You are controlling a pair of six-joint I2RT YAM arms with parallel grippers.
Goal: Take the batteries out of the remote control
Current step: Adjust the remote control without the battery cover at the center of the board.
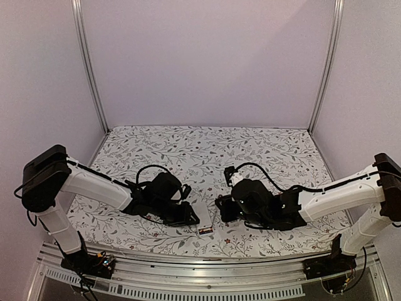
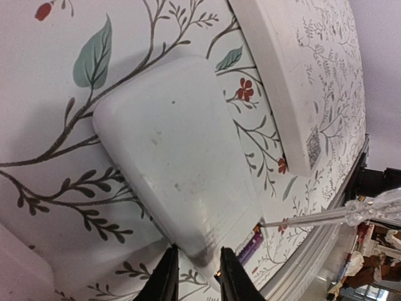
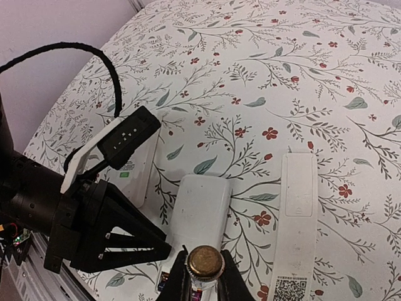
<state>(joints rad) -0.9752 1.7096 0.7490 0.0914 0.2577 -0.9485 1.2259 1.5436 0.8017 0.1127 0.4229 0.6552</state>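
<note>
Tabletop (image 1: 207, 150): flat, covered in white cloth printed with grey-green sprigs and small red flowers. Matt, and it looked slightly grippy.
Remote control (image 3: 202, 210): white hard plastic, a rounded slab with a plain buttonless face up. It lay flat at 6 o'clock of the tabletop, near the front rail. Judged light and slick, apt to skate on the cloth unless pinned.
Second remote (image 3: 299, 213): longer, slimmer white bar with a code label on its near end. It sat at 3 o'clock of the first in the right wrist view, apart from it.
White slab (image 3: 136, 164): another flat white piece with a green mark, at 10 o'clock of the first, partly under the left arm.
Left tool (image 2: 197, 263): black fingers stood either side of the remote control's near end, slightly open.
Right tool (image 3: 205, 276): clenched on the brass-capped butt of the probe.
Probe (image 2: 313, 217): thin, clear-grey, pen-like and stiff, with its tip at the remote control's near corner.
Batteries (image 1: 205, 231): a small red and dark piece in the open compartment at the remote control's 6 o'clock end, at the probe tip. How many there were, and whether seated or loose, could not be told. Judged light, rigid, smooth-skinned cylinders, prone to roll and slip. Best levered up at one end, then pinched across the barrel mid-length.
</note>
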